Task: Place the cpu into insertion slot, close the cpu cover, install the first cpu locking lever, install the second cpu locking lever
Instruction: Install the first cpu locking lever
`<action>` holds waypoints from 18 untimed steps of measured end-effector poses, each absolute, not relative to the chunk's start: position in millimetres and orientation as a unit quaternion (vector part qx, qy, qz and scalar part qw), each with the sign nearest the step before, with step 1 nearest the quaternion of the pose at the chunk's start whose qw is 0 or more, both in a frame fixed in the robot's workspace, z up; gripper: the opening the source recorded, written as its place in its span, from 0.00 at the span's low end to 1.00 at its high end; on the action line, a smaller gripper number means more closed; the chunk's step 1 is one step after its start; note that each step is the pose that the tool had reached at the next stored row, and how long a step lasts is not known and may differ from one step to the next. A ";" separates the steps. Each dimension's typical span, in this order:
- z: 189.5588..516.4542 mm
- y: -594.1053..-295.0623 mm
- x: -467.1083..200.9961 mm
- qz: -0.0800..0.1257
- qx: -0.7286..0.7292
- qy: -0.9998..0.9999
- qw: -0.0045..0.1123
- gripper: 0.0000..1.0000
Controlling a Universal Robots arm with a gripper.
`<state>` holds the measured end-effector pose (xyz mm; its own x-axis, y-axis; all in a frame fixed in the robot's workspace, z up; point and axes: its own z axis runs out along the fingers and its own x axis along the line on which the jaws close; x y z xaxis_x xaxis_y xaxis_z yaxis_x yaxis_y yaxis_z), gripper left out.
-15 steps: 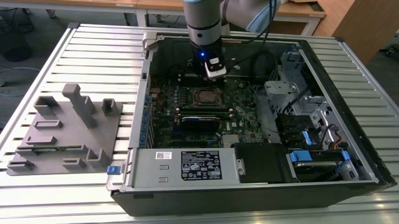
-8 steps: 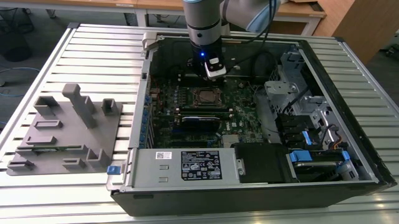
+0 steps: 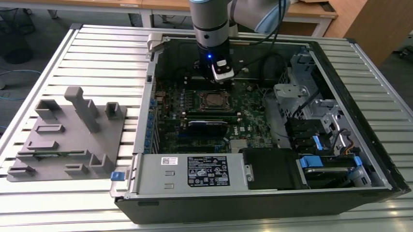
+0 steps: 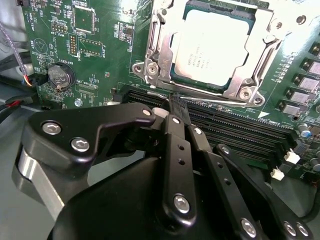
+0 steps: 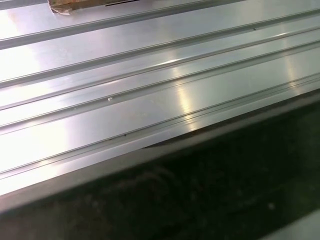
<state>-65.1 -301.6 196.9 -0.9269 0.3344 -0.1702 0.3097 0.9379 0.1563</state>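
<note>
While arm [image 3: 210,19] hangs vertical, claw [image 4: 172,104] seems pinched near cpu [image 4: 212,47].

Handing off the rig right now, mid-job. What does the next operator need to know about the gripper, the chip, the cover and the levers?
Gripper: shut, with its tips at the socket edge beside a thin lever rod. I cannot tell whether it pinches the rod.
Chip: seated in the socket on the green board.
Cover: down over the chip, whose top shows through the cut-out.
Done: chip placed, cover closed.
Left: both levers. It is not clear whether either is latched.
</note>
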 end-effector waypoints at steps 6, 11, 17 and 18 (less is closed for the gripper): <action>196.3 -301.4 -65.1 0.064 0.165 0.979 0.097 0.11; 195.7 -301.4 -63.8 0.064 0.169 0.979 0.098 0.11; 195.6 -301.8 -62.3 0.064 0.172 0.978 0.098 0.11; 195.5 -301.8 -62.2 0.063 0.173 0.978 0.098 0.11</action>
<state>-62.2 -301.8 195.5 -0.9213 0.3499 -0.1695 0.3251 0.9325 0.1577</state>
